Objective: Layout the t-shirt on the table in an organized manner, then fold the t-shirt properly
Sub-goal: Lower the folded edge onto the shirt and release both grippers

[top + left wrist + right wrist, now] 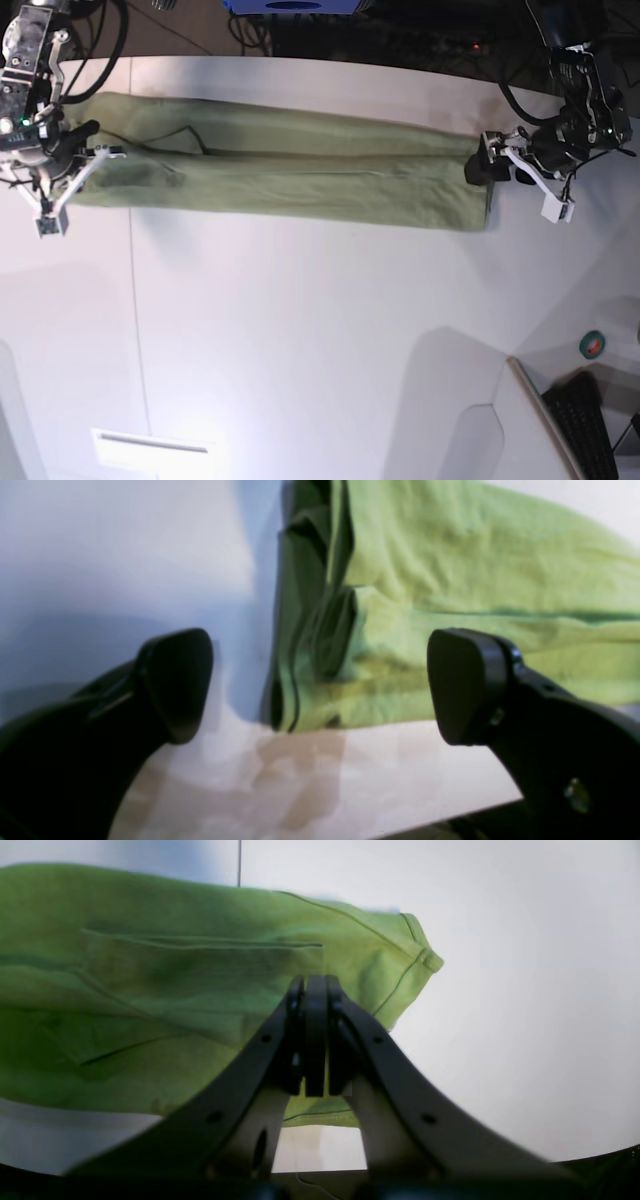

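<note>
In the base view, a green t-shirt (290, 175) lies across the upper part of a white table (320, 330), already folded lengthwise into one long narrow band from far left to right. At the upper left of that view, the right gripper (62, 190) sits at the band's left end. Its wrist camera shows the jaws pressed together, but whether cloth is pinched between them cannot be told; a sleeve corner pokes out to the right, so this is likely the shoulder end. At the upper right of the base view, the left gripper (510, 160) moves at the band's other end. Its wrist camera shows the jaws wide apart with nothing between them, the stacked cloth edge just ahead, probably about to be grasped.
</note>
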Available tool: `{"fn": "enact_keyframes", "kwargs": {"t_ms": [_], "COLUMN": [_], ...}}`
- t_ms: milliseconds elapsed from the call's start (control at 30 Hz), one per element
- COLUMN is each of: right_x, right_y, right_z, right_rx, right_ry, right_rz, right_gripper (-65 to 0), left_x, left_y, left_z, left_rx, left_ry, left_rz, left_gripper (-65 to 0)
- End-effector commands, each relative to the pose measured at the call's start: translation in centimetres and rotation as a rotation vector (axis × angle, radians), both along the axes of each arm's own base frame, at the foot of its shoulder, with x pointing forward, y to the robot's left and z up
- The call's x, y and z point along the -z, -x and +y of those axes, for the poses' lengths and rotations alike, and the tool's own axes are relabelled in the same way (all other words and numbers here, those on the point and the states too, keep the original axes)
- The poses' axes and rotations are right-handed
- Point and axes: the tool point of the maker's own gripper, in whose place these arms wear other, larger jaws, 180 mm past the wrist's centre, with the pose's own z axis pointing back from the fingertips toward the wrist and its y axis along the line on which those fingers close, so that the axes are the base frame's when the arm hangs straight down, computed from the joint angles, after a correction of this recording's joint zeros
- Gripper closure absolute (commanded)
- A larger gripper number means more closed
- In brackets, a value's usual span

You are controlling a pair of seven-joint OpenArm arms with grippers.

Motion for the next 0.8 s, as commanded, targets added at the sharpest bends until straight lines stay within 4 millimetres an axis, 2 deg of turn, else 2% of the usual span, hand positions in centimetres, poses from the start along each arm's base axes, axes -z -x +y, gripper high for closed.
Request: {"fn": "enact_keyframes", "kwargs": {"t_ms": [0, 200, 300, 433, 533, 600, 633, 767], "right_x": [-1.1, -1.1, -1.1, -1.1, -1.1, -1.1, -1.1, -1.1], "right_y": [-0.8, -0.9, -0.9, -0.9, -0.9, -0.8, -0.8, -0.9], "right_z": [-0.4, -0.3, -0.3, -0.3, -0.4, -0.5, -0.6, -0.4], "right_rx": [-0.010, -0.011, -0.011, -0.011, -0.008, -0.006, -0.004, -0.008], "right_ry": [0.017, 0.017, 0.017, 0.017, 0.018, 0.019, 0.019, 0.018], "right_rz": [-0.040, -0.041, -0.043, -0.043, -0.042, -0.042, -0.042, -0.042], "right_gripper": [0.0, 0.0, 0.0, 0.0, 0.0, 0.0, 0.0, 0.0], "left_x": [-0.8, -0.1, 0.3, 1.5, 2.2, 2.3, 2.3, 2.4], "left_y": [-0.8, -0.6, -1.0, -1.2, -1.1, -1.0, -1.0, -0.9], "left_z": [0.8, 0.4, -1.2, -1.9, -1.9, -1.9, -1.8, -1.7], "left_rx": [-0.007, -0.019, 0.032, 0.032, 0.018, 0.015, 0.015, 0.009], "left_ry": [-0.004, 0.018, 0.027, 0.061, 0.081, 0.083, 0.081, 0.082], "left_rz": [-0.039, -0.028, -0.016, 0.020, 0.043, 0.046, 0.046, 0.049], "left_gripper": [-65.0, -65.0, -65.0, -52.8, -47.1, -40.0, -34.1, 0.0]}}
